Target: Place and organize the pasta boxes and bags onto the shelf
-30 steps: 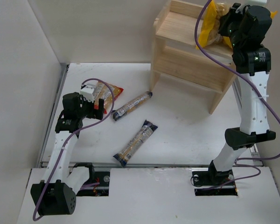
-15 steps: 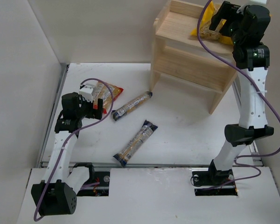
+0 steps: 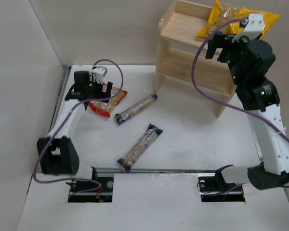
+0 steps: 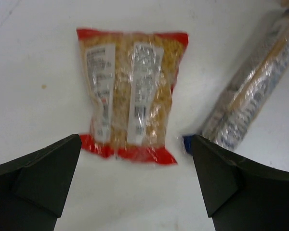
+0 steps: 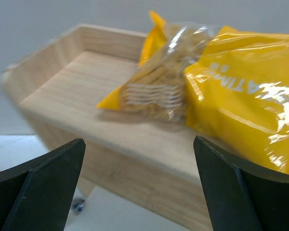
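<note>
The yellow bag (image 3: 233, 18) (image 5: 241, 91) lies on the top tier of the wooden shelf (image 3: 180, 29) (image 5: 82, 86), at its right end. My right gripper (image 3: 219, 48) (image 5: 138, 141) hangs open just in front of that tier, holding nothing. The clear bag with red ends (image 3: 108, 100) (image 4: 130, 96) lies flat on the table at the left. My left gripper (image 3: 97, 90) (image 4: 135, 142) hovers open over its near red end. One pasta pack (image 3: 136, 109) (image 4: 255, 91) lies beside that bag, and another (image 3: 140, 147) lies nearer the table's front.
The shelf's lower tier (image 3: 197, 67) holds nothing. White walls close the table's left side (image 3: 24, 96) and back. Purple cables (image 3: 202, 62) loop off both arms. A metal rail (image 3: 159, 169) runs along the near edge.
My right gripper has opened, left the yellow bag on the top tier and drawn back from it. My left arm has swung toward the far side, over the red-ended bag.
</note>
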You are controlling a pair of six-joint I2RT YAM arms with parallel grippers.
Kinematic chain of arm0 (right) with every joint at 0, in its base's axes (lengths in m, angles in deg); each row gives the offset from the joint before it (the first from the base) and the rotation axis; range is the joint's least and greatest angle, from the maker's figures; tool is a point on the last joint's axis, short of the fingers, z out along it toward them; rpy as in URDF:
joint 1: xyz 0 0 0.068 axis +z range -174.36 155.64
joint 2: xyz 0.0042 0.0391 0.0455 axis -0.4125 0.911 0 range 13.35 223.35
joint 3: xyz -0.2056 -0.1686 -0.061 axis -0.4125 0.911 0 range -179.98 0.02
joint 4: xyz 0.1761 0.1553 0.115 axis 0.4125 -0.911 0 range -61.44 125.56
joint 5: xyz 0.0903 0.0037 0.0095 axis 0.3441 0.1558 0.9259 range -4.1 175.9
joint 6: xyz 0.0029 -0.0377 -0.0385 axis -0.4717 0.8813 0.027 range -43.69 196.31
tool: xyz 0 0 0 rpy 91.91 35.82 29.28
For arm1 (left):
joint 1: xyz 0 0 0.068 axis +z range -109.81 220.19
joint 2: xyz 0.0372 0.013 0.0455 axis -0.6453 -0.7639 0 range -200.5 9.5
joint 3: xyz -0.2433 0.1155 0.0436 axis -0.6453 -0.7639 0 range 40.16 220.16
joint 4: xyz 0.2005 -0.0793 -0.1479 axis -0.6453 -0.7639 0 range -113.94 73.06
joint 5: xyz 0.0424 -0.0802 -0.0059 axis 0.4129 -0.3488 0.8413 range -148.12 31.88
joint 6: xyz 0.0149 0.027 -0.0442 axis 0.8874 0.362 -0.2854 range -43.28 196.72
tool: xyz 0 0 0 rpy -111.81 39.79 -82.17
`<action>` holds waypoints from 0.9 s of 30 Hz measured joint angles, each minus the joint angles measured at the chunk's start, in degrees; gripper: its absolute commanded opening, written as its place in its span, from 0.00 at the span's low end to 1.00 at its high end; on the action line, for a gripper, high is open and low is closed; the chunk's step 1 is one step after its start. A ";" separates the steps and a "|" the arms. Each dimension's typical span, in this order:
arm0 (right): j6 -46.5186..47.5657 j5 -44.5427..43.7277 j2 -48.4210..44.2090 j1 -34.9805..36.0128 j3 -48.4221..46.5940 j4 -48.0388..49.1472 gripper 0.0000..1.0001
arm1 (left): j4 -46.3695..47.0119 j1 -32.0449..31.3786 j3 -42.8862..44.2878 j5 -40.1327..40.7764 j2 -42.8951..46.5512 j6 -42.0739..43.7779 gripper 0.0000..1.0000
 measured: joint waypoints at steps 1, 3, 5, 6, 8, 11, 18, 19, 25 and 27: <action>0.31 0.35 -2.03 1.44 2.86 1.16 1.00 | -0.22 -0.48 3.93 -0.07 -4.28 0.20 1.00; 0.83 1.14 -5.66 4.59 8.20 3.13 1.00 | -1.11 -1.20 10.82 -0.20 -12.09 0.66 1.00; 1.33 1.97 -8.02 7.67 12.70 4.96 1.00 | -3.58 -1.77 16.61 -0.22 -20.37 1.36 1.00; 1.33 1.92 -8.76 8.50 14.56 5.68 1.00 | -5.88 -1.95 18.69 -0.24 -23.06 1.84 1.00; 1.29 1.64 -10.16 9.90 18.29 5.86 1.00 | -7.43 -2.47 20.74 0.35 -27.56 3.23 1.00; 1.25 1.57 -11.34 11.52 21.92 5.88 1.00 | -9.51 -3.21 20.79 3.74 -31.85 5.88 1.00; 0.85 0.96 -12.07 12.74 23.58 5.99 1.00 | -9.14 -5.09 20.85 10.69 -33.94 9.33 1.00; 0.85 0.94 -12.07 12.92 23.58 6.10 1.00 | -9.16 -5.18 20.94 11.30 -34.27 9.73 1.00; 0.87 0.87 -12.07 13.31 23.54 6.40 1.00 | -11.65 -5.25 25.62 14.47 -38.21 11.69 0.15; 0.87 0.87 -12.07 13.38 23.54 6.64 1.00 | -12.52 -4.87 27.30 13.97 -38.38 12.09 0.02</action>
